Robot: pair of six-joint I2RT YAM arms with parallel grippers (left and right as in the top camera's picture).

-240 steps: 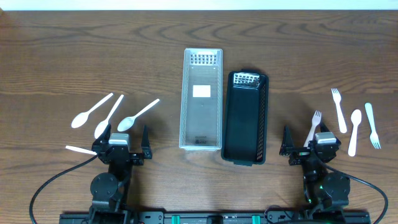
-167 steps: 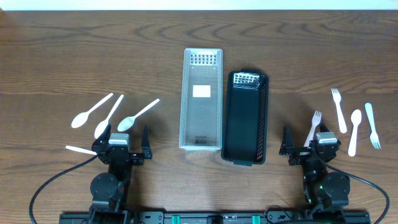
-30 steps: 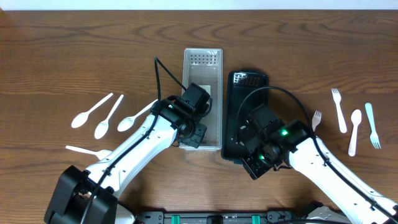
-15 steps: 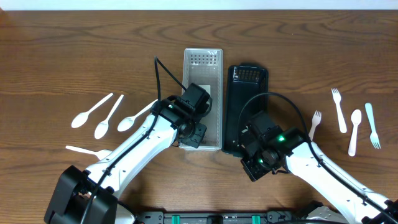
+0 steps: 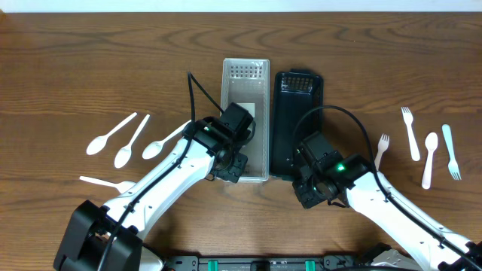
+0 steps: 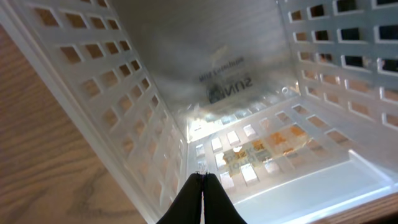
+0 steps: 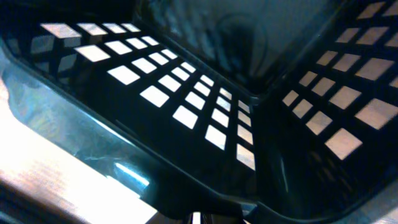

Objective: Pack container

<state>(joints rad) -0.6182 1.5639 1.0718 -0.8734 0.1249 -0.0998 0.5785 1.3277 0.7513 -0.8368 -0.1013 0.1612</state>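
At mid-table, nipping the near end of the clear basket (image 5: 245, 83) close to its left corner with the left gripper (image 5: 230, 169), fingers (image 6: 193, 199) drawn together to a hairline over the rim. Meeting the near end of the black basket (image 5: 296, 113) with the right gripper (image 5: 303, 178), its wrist camera peering over the dark rim into the latticed interior. Catching only a sliver of that gripper at the bottom edge of the right wrist view, too little for telling how wide it is standing or whether it is gripping. Standing just right of the clear basket, long sides touching or nearly so, both running near to far. Showing three white spoons (image 5: 132, 141) and a fourth white utensil loose on the wooden table (image 5: 75, 68) at the left, and three forks (image 5: 410, 133) plus one more spoon (image 5: 429, 159) at the right, all well apart from the baskets.
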